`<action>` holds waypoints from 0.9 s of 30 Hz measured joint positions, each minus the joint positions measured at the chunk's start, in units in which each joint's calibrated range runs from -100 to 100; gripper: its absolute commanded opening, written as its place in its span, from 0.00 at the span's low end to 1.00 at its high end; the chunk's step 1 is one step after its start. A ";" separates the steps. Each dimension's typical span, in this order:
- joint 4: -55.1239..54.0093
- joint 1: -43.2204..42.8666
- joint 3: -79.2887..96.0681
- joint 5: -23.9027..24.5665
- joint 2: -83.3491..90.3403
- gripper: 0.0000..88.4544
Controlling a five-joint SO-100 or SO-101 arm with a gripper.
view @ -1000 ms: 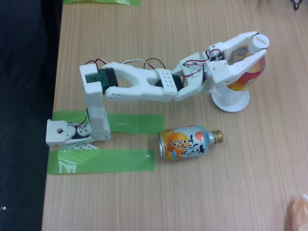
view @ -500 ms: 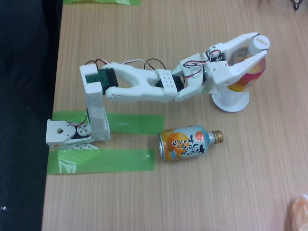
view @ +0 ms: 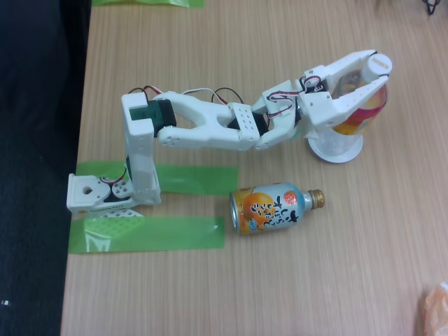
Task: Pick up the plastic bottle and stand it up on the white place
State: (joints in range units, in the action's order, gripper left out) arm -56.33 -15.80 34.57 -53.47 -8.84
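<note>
In the fixed view my base (view: 105,192) sits at the left edge of the wooden bench (view: 280,280), held down by two strips of green tape (view: 150,233). My white arm (view: 203,126) reaches rightward from there, with red, black and white wires looping over its joints.

Lying on its side just right of the tape is a metal bottle-can (view: 273,208) with a gold cap pointing right. Its wrap is orange at the left end and light blue toward the neck, with pictures of oranges and dark lettering that is too small for me to read.

Farther right, and farther back, my tool (view: 378,70) is closed around the plastic bottle (view: 360,112), one finger on each side of its upper part. The bottle is clear, with a white screw cap (view: 376,63) at the top and a label band in red, yellow and orange; I can read no writing on it. It leans a little to the right as the camera sees it. Its base rests on the white place (view: 336,148), a small round disc on the bench.

At the bottom right corner an orange crumpled wrapper (view: 435,308) pokes in.
</note>
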 measured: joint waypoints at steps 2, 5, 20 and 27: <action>-0.25 0.00 0.00 0.00 0.00 0.11; -0.25 0.00 0.00 0.00 0.00 0.11; -0.34 0.00 0.00 0.00 0.00 0.12; -0.34 -0.67 0.00 0.00 0.00 0.12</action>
State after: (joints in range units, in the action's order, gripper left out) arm -56.67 -16.47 34.57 -53.47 -8.84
